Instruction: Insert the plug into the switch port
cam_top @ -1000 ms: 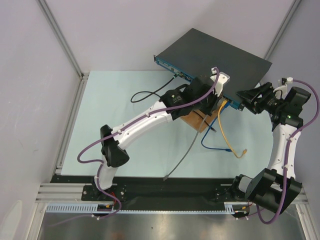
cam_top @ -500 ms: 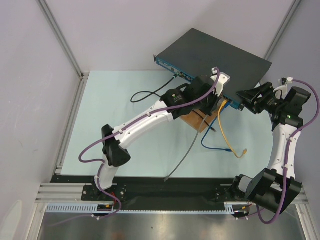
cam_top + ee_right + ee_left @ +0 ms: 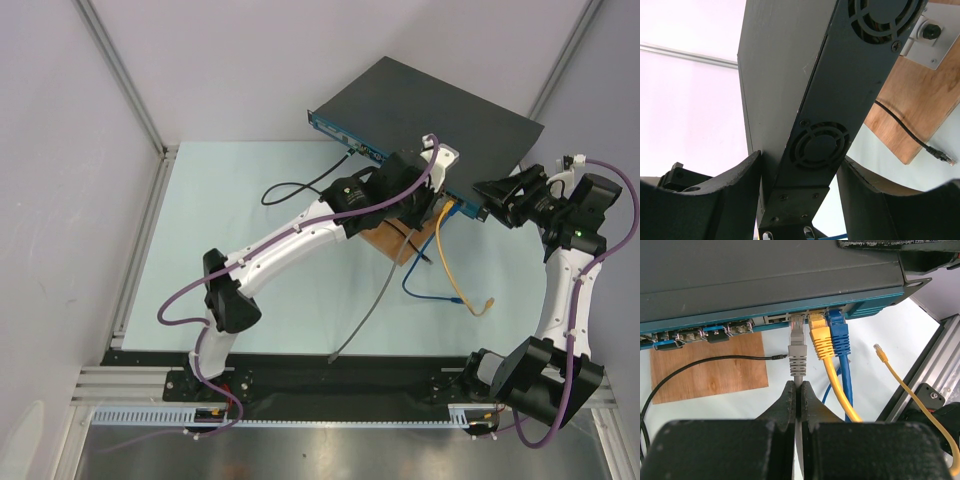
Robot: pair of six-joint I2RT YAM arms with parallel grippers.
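The switch (image 3: 430, 105) lies at the back of the table, its teal front face (image 3: 740, 322) towards my left arm. A grey plug (image 3: 797, 347) has its tip in a port of that face, just left of a yellow plug (image 3: 821, 337) and a blue plug (image 3: 839, 335). My left gripper (image 3: 797, 387) is shut on the grey cable (image 3: 375, 300) right behind the plug's boot. My right gripper (image 3: 800, 157) clamps the switch's right end (image 3: 820, 145), one finger on its top and one under it.
A brown wooden board (image 3: 710, 370) lies under the switch's front. A black cable (image 3: 715, 362) crosses it and ends loose just past its edge. The yellow cable's other, free plug (image 3: 880, 351) lies at the right. Grey walls and aluminium rails (image 3: 140, 240) enclose the mat.
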